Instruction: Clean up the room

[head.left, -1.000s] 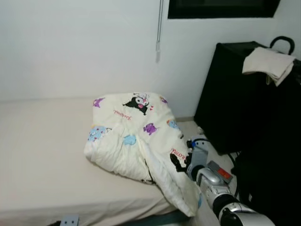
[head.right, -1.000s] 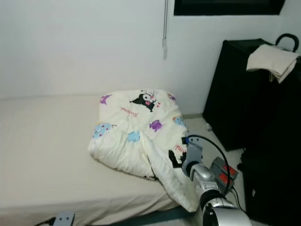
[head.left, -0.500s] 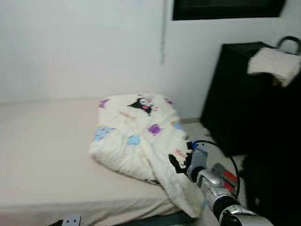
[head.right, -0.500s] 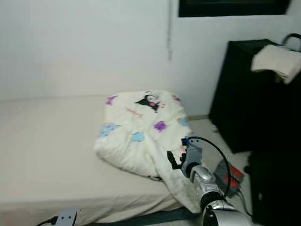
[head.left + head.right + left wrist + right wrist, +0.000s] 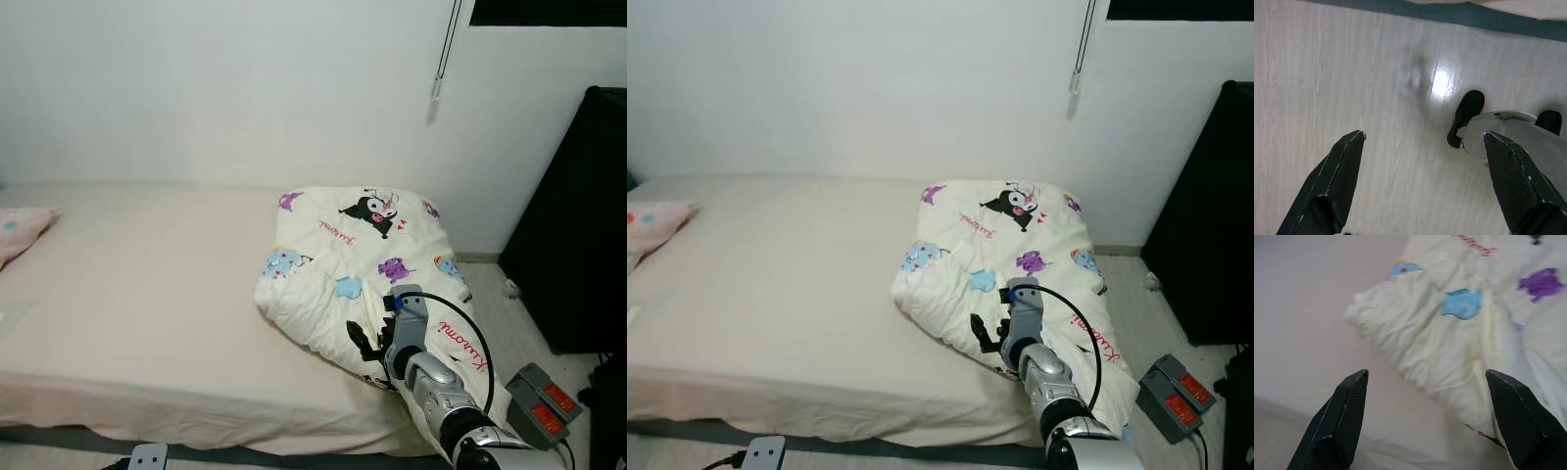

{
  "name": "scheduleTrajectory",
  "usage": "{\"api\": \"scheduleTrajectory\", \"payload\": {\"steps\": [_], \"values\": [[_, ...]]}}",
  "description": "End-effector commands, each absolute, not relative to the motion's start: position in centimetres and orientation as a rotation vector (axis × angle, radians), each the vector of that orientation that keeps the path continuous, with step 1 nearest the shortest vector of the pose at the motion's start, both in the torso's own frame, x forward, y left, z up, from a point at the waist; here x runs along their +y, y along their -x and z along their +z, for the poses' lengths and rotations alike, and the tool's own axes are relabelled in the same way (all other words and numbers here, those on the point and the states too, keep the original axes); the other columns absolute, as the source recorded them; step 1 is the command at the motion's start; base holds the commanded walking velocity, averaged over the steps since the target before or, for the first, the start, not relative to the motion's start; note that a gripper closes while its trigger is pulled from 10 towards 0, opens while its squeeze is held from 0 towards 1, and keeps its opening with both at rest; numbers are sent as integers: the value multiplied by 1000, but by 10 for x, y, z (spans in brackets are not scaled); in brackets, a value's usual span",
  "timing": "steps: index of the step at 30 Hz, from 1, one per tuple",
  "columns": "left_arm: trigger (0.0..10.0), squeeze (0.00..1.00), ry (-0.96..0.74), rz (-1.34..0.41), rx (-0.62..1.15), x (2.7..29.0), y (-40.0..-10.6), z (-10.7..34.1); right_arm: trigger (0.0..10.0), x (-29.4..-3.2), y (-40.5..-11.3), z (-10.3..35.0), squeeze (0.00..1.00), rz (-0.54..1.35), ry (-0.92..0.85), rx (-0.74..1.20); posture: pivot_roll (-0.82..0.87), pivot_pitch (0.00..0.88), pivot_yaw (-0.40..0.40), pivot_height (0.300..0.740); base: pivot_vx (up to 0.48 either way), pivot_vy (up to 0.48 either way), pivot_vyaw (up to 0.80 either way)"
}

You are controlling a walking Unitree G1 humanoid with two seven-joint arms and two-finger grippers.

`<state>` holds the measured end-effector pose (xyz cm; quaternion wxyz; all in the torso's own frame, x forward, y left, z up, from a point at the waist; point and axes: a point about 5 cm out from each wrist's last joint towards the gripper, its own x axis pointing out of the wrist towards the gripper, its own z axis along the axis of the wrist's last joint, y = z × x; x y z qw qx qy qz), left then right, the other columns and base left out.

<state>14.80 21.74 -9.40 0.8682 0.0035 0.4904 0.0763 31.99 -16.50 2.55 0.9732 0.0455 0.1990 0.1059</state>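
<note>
1. The right gripper (image 5: 1422, 426) hovers with its 2 fingers spread; the bunched quilt (image 5: 362, 259) on the bed (image 5: 137, 294) lies just beyond them, so they may pinch only a loose fold.
2. The left gripper (image 5: 1422, 183), also spread, hangs over the floor (image 5: 1352, 73).

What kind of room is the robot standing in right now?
Most likely a bedroom. A low bed stands along the white wall, with a bunched cartoon-print comforter at one end and a pink pillow at the other. The right claw hovers open near the comforter.
</note>
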Motion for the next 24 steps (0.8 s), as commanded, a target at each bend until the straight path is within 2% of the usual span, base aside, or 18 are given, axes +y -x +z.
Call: {"api": "scheduleTrajectory", "payload": {"steps": [1,4,24], "values": [[10000,0,-3,156,1029,218,-146,-95,10000,-168,-317,21,0,191,-83,427,-26,0,-13,740,0,0,0],[10000,0,-5,146,1027,218,-146,-94,10000,-169,-317,21,0,183,-79,431,-27,0,-15,740,0,0,0],[10000,0,-6,127,1026,217,-146,-95,10000,-171,-317,21,0,179,-82,431,-30,0,-17,740,307,0,0]]}}
